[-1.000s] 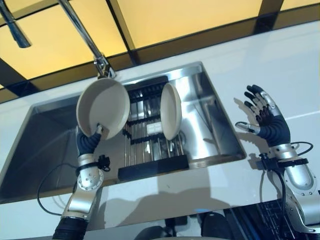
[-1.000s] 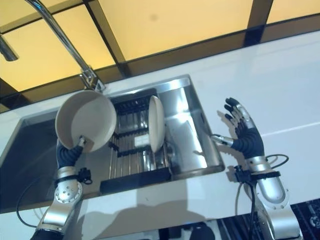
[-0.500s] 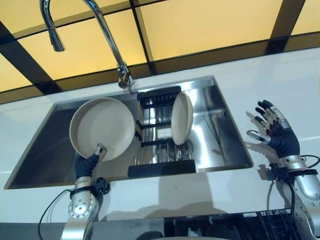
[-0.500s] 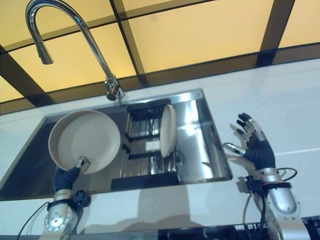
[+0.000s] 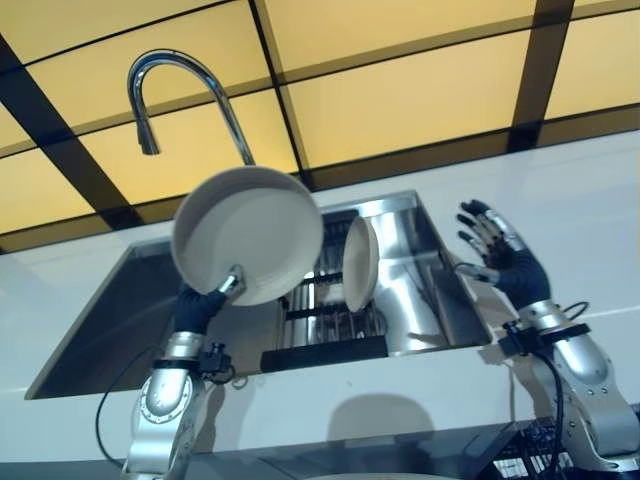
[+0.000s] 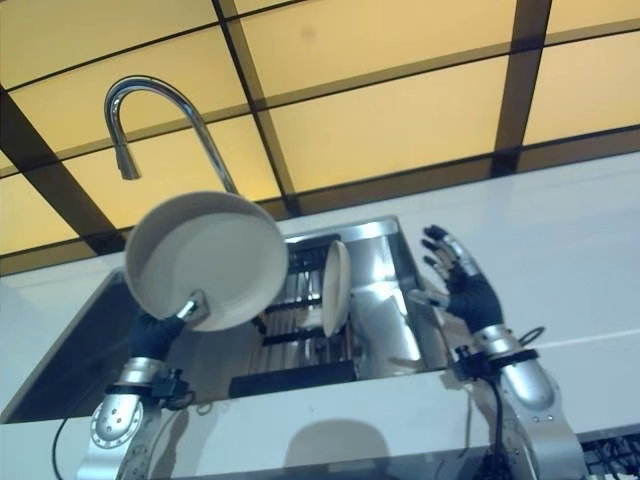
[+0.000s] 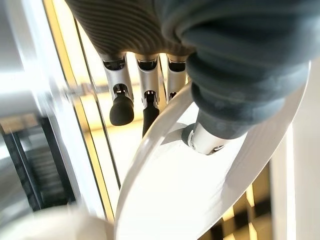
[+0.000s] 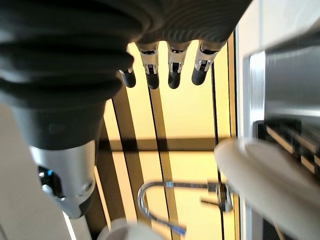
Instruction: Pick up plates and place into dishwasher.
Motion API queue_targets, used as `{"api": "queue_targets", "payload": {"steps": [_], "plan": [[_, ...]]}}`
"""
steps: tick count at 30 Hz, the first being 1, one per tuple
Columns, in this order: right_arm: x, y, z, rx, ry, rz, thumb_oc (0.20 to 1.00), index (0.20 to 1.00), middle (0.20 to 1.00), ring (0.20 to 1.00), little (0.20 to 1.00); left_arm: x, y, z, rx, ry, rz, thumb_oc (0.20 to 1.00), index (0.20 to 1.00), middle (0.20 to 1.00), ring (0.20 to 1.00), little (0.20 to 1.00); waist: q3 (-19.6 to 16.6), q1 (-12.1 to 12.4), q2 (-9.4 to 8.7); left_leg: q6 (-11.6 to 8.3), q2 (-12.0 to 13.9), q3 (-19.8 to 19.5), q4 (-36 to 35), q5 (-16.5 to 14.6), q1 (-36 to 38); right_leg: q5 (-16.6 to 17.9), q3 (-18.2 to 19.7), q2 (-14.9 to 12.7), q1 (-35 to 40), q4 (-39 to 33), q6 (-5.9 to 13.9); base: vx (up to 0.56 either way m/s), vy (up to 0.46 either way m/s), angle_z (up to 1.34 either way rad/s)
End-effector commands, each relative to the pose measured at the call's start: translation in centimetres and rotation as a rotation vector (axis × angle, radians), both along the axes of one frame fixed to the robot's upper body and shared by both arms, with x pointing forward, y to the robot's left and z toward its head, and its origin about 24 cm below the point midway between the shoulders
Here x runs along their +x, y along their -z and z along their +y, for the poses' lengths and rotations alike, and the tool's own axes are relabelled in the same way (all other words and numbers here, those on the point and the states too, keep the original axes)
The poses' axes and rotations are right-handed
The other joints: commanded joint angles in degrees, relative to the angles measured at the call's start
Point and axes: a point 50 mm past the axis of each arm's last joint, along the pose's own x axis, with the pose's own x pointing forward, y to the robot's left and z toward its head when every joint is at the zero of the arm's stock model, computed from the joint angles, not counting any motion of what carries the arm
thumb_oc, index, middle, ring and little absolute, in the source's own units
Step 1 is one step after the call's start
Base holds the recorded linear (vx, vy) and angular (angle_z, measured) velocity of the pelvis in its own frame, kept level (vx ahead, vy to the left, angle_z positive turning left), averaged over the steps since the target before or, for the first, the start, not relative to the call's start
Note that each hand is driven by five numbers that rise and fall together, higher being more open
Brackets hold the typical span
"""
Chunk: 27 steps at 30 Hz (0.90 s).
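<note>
Pinching the rim of a cream plate: left hand has its thumb on the inner face and fingers behind the back, as the left wrist view shows. Grip sits at the plate's lower edge, so the plate stands nearly upright above the hand, face toward the camera.

Change over the last second: the plate sat low against the sink, level with the rack; now it's lifted clear, above the sink's left basin and overlapping the base of the tap. The whole view has also shifted, so part of that is camera motion, but the plate has plainly risen relative to the sink rim.

A second plate stands on edge in the black rack in the sink's right half, untouched, just beside the held plate's right edge.

Right hand hovers over the sink's right rim, fingers spread and straight, holding nothing.

Read: pick-up of plate one looks done; handing it over to the right hand is next. A dark wire rack at the lower right edge may be the dishwasher, can't confirm. Risk: the edge-only pinch could let the plate swing or slip during the handover.
</note>
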Motion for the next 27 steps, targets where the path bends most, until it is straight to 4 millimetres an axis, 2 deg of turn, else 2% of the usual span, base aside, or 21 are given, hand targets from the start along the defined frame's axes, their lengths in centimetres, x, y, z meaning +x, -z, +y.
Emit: {"api": "queue_targets", "payload": {"steps": [1, 9, 15, 24, 25, 26, 27], "plan": [[1.4, -2.1, 2.6, 0.06, -0.137, -0.084, 1.0, 1.0, 1.0, 1.0, 1.0, 1.4, -4.2, -1.3, 0.051, 0.159, -0.193, 0.2, 0.2, 0.2, 0.2, 0.2, -3.3, 1.9, -4.23, -0.56, -1.0, 0.5, 0.0, -7.7, 2.7, 10.2, 1.6, -0.2, 6.9, -20.0, 2.02, 0.0, 0.0, 0.0], [2.8, -0.8, 7.0, 0.058, -0.28, 0.0, 1.0, 1.0, 1.0, 1.0, 1.0, 2.5, -3.9, -5.2, 0.081, 0.397, -0.18, 0.2, 0.2, 0.2, 0.2, 0.2, -4.7, 2.0, -4.55, -0.31, -1.0, 1.5, 0.0, -8.7, 3.5, 10.4, 1.5, 0.0, 7.6, -21.0, 2.5, 0.0, 0.0, 0.0], [3.2, -0.2, 8.4, 0.076, -0.304, 0.014, 1.0, 1.0, 1.0, 1.0, 1.0, 2.4, -3.4, -7.0, 0.177, 0.512, -0.181, 0.2, 0.2, 0.2, 0.2, 0.2, -4.7, 2.0, -5.01, -0.09, -0.9, 2.3, 0.0, -9.2, 3.9, 10.0, 1.7, 0.3, 7.8, -21.0, 2.91, -0.01, -0.009, 0.0], [3.2, 0.9, 9.2, 0.126, -0.36, 0.075, 1.0, 1.0, 1.0, 1.0, 1.0, 2.4, -3.0, -7.2, 0.242, 0.554, -0.166, 0.2, 0.2, 0.2, 0.2, 0.2, -4.4, 2.1, -5.62, 0.18, -0.7, 3.2, 0.0, -9.3, 3.9, 10.2, 2.6, 0.8, 7.3, -21.0, 3.2, -0.01, -0.019, -0.01], [3.2, 0.9, 9.3, 0.13, -0.362, 0.073, 0.624, 0.624, 0.624, 0.624, 0.624, 2.4, -2.9, -7.3, 0.247, 0.559, -0.162, 0.2, 0.2, 0.2, 0.2, 0.2, -4.3, 2.1, -5.71, 0.18, -0.6, 3.2, 0.0, -9.3, 3.9, 10.2, 2.6, 0.9, 7.2, -21.0, 3.26, -0.02, -0.034, -0.04], [3.2, 0.8, 9.3, 0.129, -0.363, 0.07, 0.432, 0.432, 0.432, 0.432, 0.432, 2.4, -2.9, -7.2, 0.25, 0.561, -0.159, 0.2, 0.2, 0.2, 0.2, 0.2, -4.3, 2.1, -5.77, 0.18, -0.6, 3.3, 0.0, -9.3, 3.8, 10.3, 2.7, 0.9, 7.1, -21.0, 3.28, -0.02, -0.039, -0.08], [3.3, 0.9, 9.3, 0.126, -0.365, 0.074, 0.2, 0.2, 0.2, 0.2, 0.2, 2.4, -2.8, -7.3, 0.253, 0.564, -0.152, 0.2, 0.2, 0.2, 0.2, 0.2, -4.3, 2.1, -5.86, 0.22, -0.6, 3.4, 0.0, -9.3, 3.8, 10.3, 2.8, 1.0, 7.0, -21.0, 3.32, -0.02, -0.04, -0.08]]}}
